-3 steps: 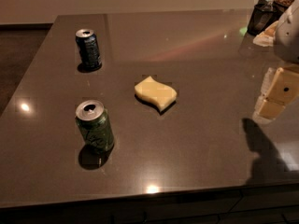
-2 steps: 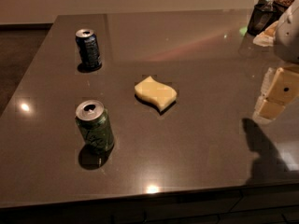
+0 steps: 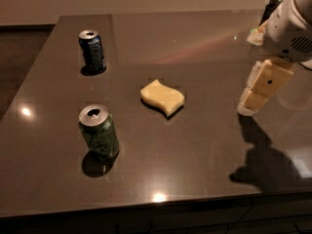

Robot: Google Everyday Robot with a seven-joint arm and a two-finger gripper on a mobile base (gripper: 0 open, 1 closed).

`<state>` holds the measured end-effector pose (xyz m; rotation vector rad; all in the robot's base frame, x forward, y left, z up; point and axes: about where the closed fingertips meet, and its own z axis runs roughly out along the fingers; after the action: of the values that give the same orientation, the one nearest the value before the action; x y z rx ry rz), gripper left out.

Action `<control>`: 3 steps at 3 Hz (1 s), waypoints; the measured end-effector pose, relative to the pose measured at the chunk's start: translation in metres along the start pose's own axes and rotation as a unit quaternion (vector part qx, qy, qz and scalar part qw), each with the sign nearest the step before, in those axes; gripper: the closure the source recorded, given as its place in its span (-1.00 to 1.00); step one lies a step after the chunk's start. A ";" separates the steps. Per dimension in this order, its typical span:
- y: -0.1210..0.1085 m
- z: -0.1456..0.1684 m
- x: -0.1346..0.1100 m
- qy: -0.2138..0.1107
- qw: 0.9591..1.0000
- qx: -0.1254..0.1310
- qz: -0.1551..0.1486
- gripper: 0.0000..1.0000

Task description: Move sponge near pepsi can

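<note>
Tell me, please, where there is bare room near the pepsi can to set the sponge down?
Bare tabletop lies right of the pepsi can, up to the sponge, and between that can and the green can. The gripper hangs over its right side, which is mostly bare.

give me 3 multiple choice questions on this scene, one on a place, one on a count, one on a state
1. Where does the sponge lie?
A. mid-table, left of the gripper
B. on top of a can
C. on the floor

2. How many cans stand on the table?
A. one
B. two
C. three

3. What state is the sponge in?
A. held in the air
B. lying free on the table
C. pinned under a can

Answers:
1 A: it lies right of the pepsi can and green can, while the gripper hangs over the table's right side.
2 B: only those two cans show.
3 B: nothing touches it.
</note>
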<state>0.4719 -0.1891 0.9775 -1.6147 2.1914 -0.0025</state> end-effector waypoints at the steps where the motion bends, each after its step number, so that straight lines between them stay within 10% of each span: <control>1: -0.018 0.031 -0.023 -0.028 0.999 -0.007 0.029 -1.00; 3: -0.020 0.088 -0.081 -0.065 0.997 -0.031 0.040 -1.00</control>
<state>0.5383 -0.1005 0.9284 -1.5149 2.1735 0.1902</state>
